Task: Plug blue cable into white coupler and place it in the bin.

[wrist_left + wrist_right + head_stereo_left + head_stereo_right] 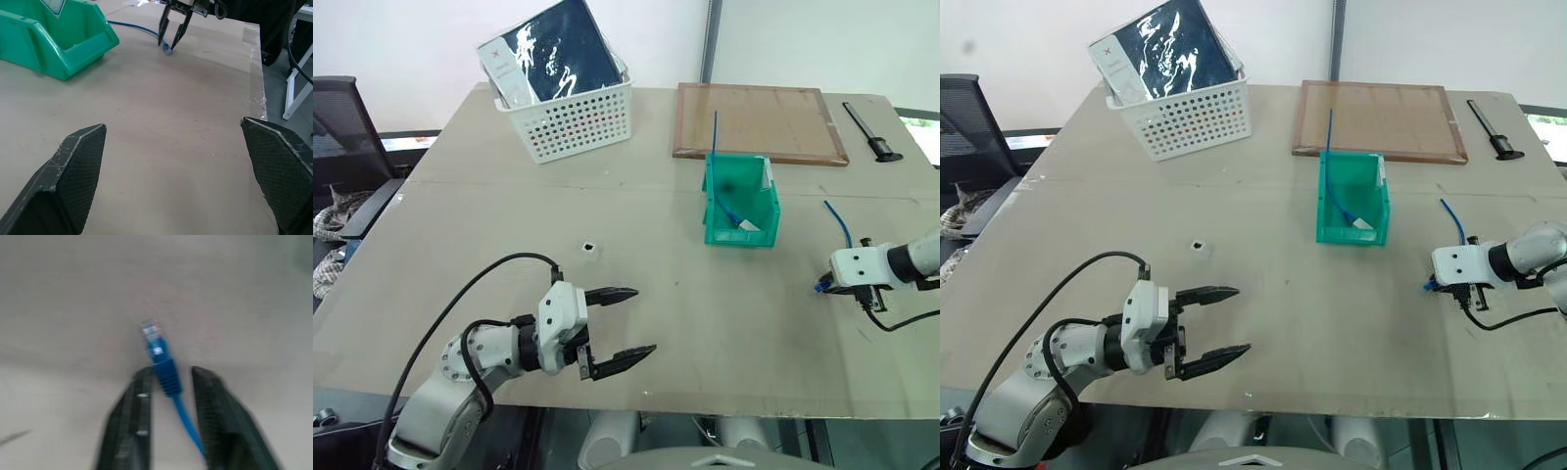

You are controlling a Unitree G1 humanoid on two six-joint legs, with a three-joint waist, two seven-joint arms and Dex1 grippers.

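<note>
The right gripper (171, 382) is pointing down at the tabletop (73, 308), its two black fingers (132, 421) standing on either side of the blue cable (164, 367). The cable's clear plug is sticking out just past the fingertips, lying on the table.

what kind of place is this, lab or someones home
Probably a lab or office test bench: a plain work table set with a perforated white basket, a teal bin, and an office chair alongside.
</note>
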